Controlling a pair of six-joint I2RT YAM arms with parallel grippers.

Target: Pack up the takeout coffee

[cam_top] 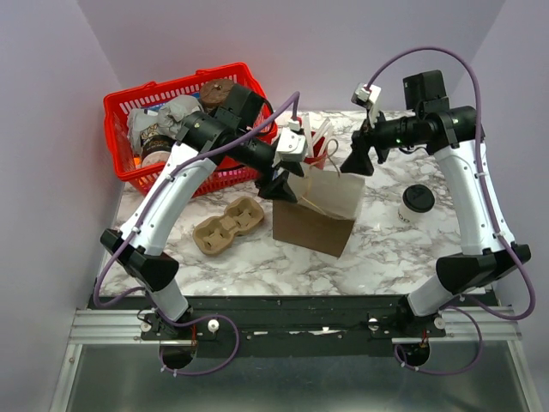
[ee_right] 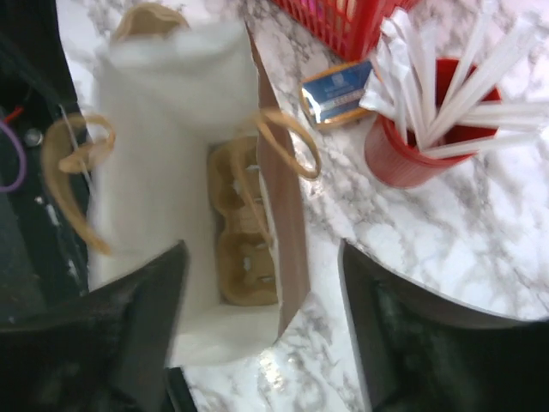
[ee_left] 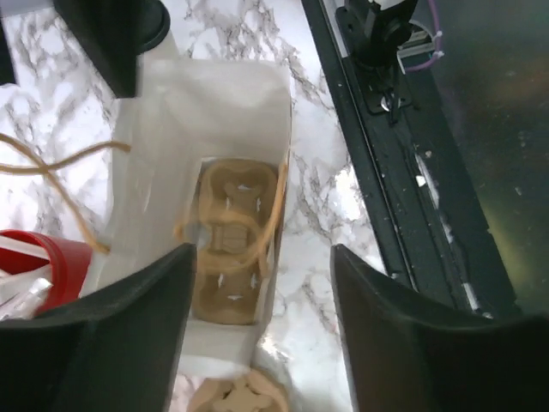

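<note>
The takeout coffee (cam_top: pixel 416 202), a cream-white cup with a black lid, stands upright on the marble table at the right, apart from both grippers; the left wrist view shows part of it. A brown paper bag (cam_top: pixel 317 210) stands open in the middle, and a cardboard cup carrier (ee_left: pixel 232 249) lies at its bottom, also seen in the right wrist view (ee_right: pixel 244 232). My left gripper (cam_top: pixel 279 184) hangs open over the bag's left rim (ee_left: pixel 262 335). My right gripper (cam_top: pixel 356 161) hangs open over the bag's far right rim (ee_right: pixel 262 335). Each straddles a bag wall without closing on it.
A second cup carrier (cam_top: pixel 227 225) lies on the table left of the bag. A red cup (cam_top: pixel 322 146) with white cutlery stands behind the bag, beside a small blue packet (ee_right: pixel 339 90). A red basket (cam_top: pixel 184 129) of items sits at the back left.
</note>
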